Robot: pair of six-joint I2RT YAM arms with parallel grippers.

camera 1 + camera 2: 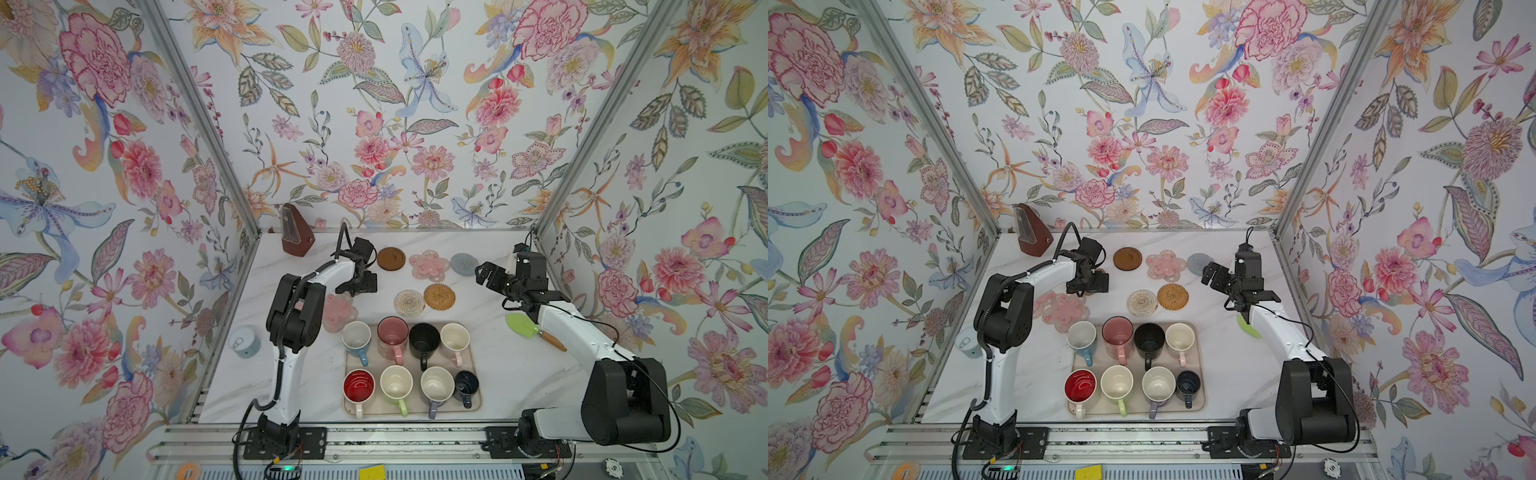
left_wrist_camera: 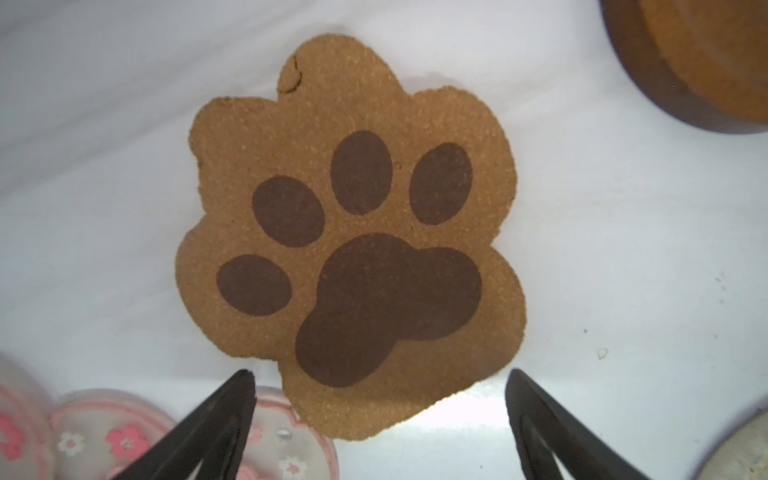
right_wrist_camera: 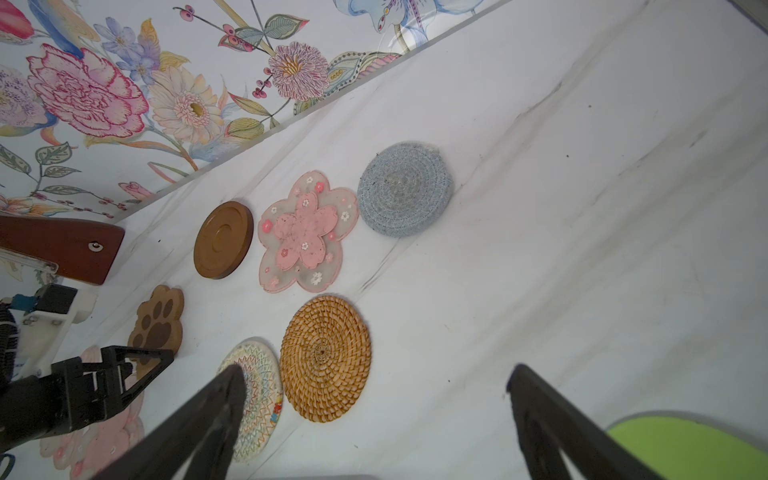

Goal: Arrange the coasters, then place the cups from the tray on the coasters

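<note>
The brown paw coaster lies flat on the table, its near edge overlapping a pink flower coaster. My left gripper hangs open just above it, holding nothing. Further coasters lie spread out: dark brown disc, pink flower, grey-blue round, white woven, tan woven, and pink flowers beside the left arm. Several cups, among them red-inside and black, stand on the tray. My right gripper hovers open and empty near the grey-blue coaster.
A brown wedge-shaped object stands at the back left corner. A small white can sits at the left wall. A green spatula lies under the right arm. Walls close in three sides.
</note>
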